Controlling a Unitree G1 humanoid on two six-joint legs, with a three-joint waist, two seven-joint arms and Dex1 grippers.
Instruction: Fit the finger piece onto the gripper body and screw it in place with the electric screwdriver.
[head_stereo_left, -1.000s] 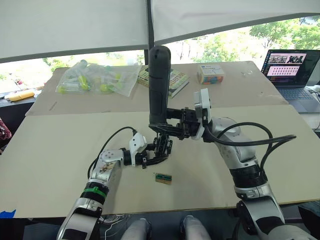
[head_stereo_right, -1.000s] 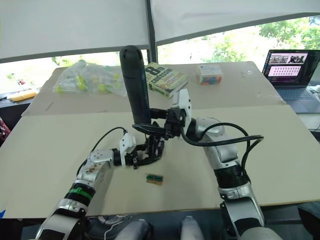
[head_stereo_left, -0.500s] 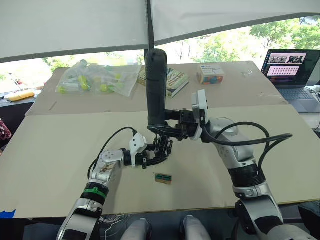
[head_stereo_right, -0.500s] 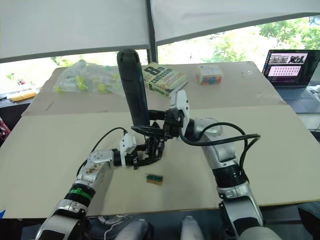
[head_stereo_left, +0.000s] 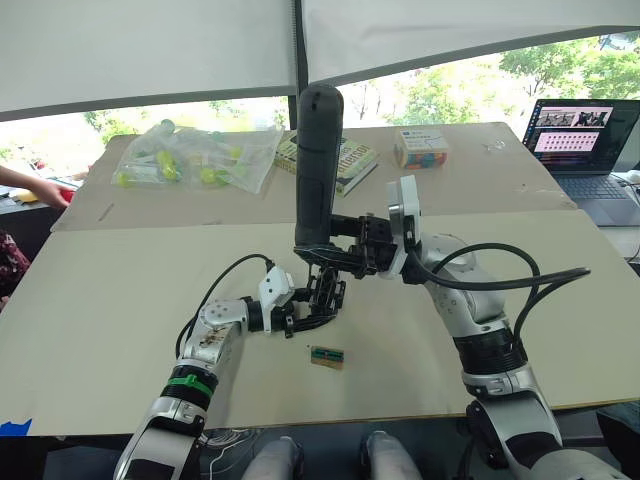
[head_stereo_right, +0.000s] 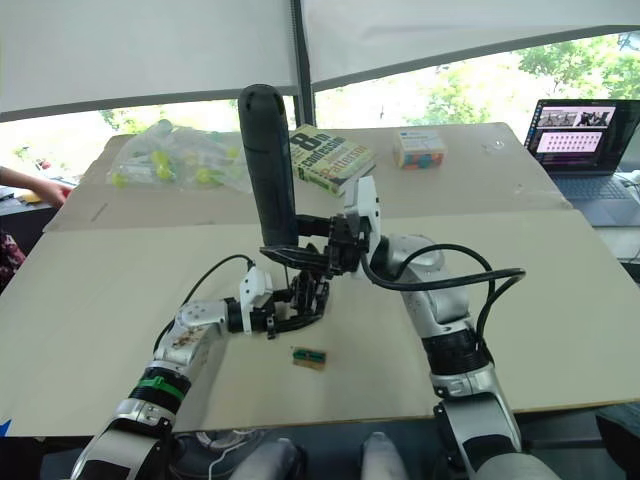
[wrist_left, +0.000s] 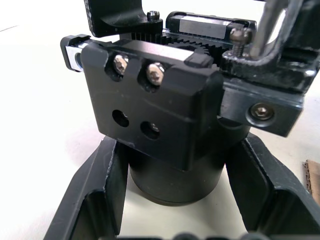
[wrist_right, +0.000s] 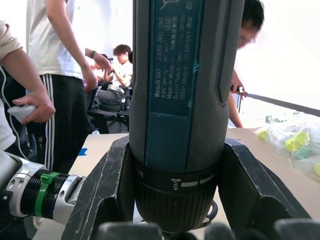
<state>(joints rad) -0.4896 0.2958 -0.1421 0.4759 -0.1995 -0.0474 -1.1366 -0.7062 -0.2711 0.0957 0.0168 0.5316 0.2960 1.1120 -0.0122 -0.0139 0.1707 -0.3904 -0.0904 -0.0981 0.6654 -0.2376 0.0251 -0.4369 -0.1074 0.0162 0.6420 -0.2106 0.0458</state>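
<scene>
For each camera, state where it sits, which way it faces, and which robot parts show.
Left and right eye views: on the head, facing forward and down at the table; both arms show.
Left wrist view: on the left wrist, looking along the left tool at the gripper body.
Right wrist view: on the right wrist, looking along the right tool at the electric screwdriver.
Shared: eye and right wrist views show the screwdriver.

The right gripper holds one electric screwdriver above the table; on the table (head_stereo_left: 120, 290) there is one gripper body (head_stereo_left: 322, 298), one green-and-brown block (head_stereo_left: 326, 356), one book (head_stereo_left: 345, 160), one small box (head_stereo_left: 420, 148), one laptop (head_stereo_left: 585, 150), and one bag of perhaps a dozen tubes (head_stereo_left: 190, 158).
</scene>
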